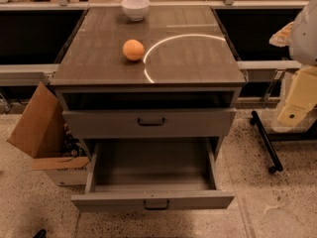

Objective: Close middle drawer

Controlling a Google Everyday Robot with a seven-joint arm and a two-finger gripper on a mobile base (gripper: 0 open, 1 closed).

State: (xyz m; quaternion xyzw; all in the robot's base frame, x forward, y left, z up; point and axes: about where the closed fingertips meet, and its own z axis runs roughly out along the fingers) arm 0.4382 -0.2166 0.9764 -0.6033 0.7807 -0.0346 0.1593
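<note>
The middle drawer (153, 201) is a grey metal drawer with a low wide front and a small dark pull handle (156, 205). It is pulled far out towards me and its inside (151, 165) is bare. The taller-fronted top drawer (148, 123) above it is shut, with a dark gap showing under the cabinet top. The lowest drawer is hidden beneath the open middle one. My gripper (295, 104) hangs at the right edge of the view, cream-coloured, well to the right of the cabinet and touching nothing.
An orange (133, 49) and a white bowl (135, 8) sit on the cabinet top (188, 63). An open cardboard box (39, 128) stands against the cabinet's left side. A black bar with small wheels (266, 142) lies on the speckled floor to the right.
</note>
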